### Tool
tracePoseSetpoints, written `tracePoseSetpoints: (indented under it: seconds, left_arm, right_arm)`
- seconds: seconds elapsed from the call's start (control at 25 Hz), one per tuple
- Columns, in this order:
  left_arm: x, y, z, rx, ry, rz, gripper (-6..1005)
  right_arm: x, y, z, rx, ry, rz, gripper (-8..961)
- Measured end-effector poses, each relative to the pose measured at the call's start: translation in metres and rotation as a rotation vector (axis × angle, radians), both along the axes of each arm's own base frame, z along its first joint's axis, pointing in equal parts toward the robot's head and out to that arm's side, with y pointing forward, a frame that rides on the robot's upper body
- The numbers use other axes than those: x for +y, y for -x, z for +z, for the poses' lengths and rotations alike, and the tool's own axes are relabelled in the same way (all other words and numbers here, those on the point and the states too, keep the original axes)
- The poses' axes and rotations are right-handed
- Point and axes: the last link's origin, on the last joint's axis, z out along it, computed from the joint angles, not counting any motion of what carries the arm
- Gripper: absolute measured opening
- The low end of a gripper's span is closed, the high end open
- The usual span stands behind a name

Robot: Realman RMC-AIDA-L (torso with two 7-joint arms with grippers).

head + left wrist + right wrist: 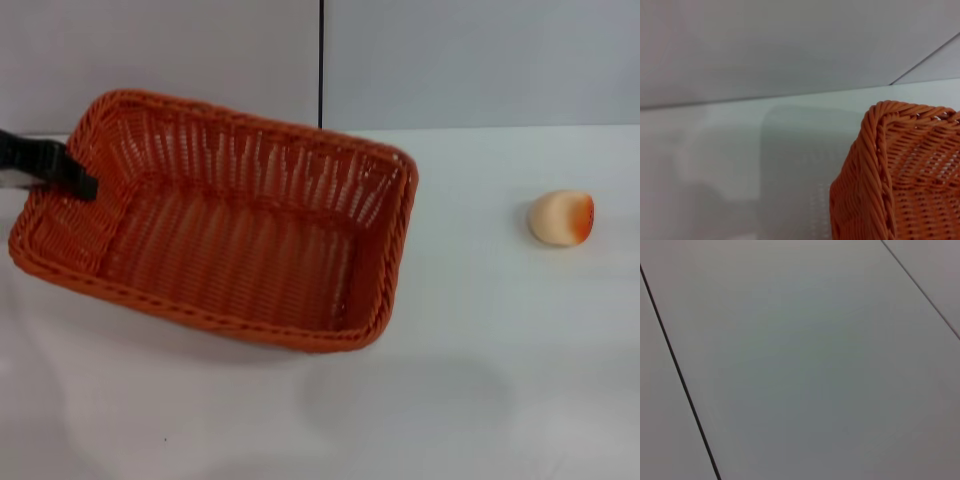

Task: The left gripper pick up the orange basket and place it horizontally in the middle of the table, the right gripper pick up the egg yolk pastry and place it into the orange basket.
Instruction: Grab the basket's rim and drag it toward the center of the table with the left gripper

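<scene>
The orange basket (240, 230) fills the left half of the head view, turned at a slant over the white table (480, 390), with a soft shadow spread beneath it. My left gripper (85, 184) reaches in from the left edge and is shut on the basket's short left rim. One woven corner of the basket (900, 175) shows in the left wrist view. The egg yolk pastry (562, 218), a pale ball with an orange-red patch, lies on the table far to the right, well apart from the basket. My right gripper is out of view.
A grey panelled wall (470, 60) with a dark vertical seam (321, 60) runs along the table's far edge, just behind the basket. The right wrist view holds only grey panels with dark seams (680, 380).
</scene>
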Motion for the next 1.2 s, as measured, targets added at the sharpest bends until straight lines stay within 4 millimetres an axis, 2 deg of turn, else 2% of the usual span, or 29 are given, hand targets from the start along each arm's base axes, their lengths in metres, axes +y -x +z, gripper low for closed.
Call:
tracePoseSetpoints:
  seconds: [0.28,0.36,0.76,1.2]
  left_arm:
    - [-0.014,0.007,-0.006,-0.083,-0.064,0.075,151]
    - [-0.024,0.008,-0.008,-0.125,-0.100,0.097,151]
    - [-0.040,0.019,-0.015,-0.199,-0.123,0.140,155]
    - [-0.044,0.007,-0.023,-0.210,-0.073,0.091,189]
  right_arm:
    - [0.001,0.000,0.000,0.000,0.001,-0.002,652]
    - [0.001,0.001,0.001,-0.003,-0.001,0.002,652]
    - [0.001,0.001,0.002,-0.007,-0.004,0.005,653]
    - [0.001,0.001,0.002,-0.007,-0.005,0.007,652]
